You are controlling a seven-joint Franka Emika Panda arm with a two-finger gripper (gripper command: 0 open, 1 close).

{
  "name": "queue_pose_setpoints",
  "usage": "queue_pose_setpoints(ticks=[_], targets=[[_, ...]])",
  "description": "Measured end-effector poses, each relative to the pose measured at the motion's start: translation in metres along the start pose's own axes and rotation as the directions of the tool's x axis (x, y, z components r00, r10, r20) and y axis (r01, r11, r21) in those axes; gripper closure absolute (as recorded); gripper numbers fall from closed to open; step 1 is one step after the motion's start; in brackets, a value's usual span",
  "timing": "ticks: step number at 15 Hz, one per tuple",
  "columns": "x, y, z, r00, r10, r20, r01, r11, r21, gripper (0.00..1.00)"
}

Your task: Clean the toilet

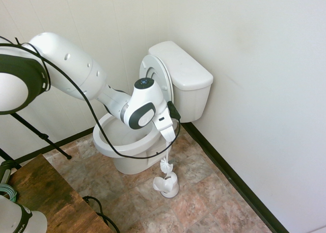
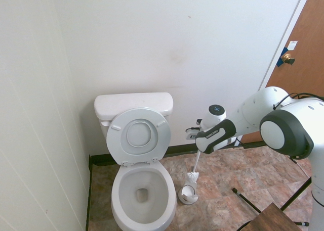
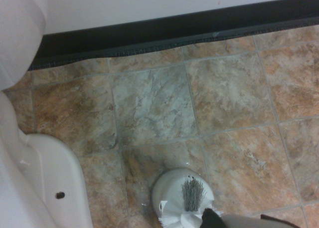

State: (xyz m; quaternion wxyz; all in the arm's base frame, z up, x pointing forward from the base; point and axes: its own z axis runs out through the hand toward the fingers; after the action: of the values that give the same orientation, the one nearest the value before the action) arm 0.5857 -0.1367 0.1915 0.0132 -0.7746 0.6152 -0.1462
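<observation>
toilet stands in the corner of the room, with its tank against the white wall and its lid raised, so the oval bowl is uncovered. the floor is of brown and grey stone tiles, and a dark baseboard runs along the wall. the white arm reaches beside the bowl, on the side away from the corner. its gripper points steeply down and is clenched on the thin handle of a white toilet brush. the brush head hangs just over the small white brush holder, which stands on the floor just beside the base of the toilet. i cannot tell if the bristles touch the holder already. in the wrist view the holder's round opening shows with grey bristles over it.
</observation>
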Motion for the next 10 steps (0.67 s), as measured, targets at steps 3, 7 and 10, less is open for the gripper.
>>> queue_pose_setpoints(ticks=[3, 7, 10], targets=[[0.003, 0.017, 0.023, 1.000, 0.008, 0.016, -0.008, 1.000, -0.005, 1.00], [-0.002, 0.035, 0.034, 0.999, 0.015, 0.034, -0.015, 1.000, -0.011, 1.00], [-0.010, 0.042, 0.052, 0.999, 0.022, 0.049, -0.021, 1.000, -0.022, 1.00]])
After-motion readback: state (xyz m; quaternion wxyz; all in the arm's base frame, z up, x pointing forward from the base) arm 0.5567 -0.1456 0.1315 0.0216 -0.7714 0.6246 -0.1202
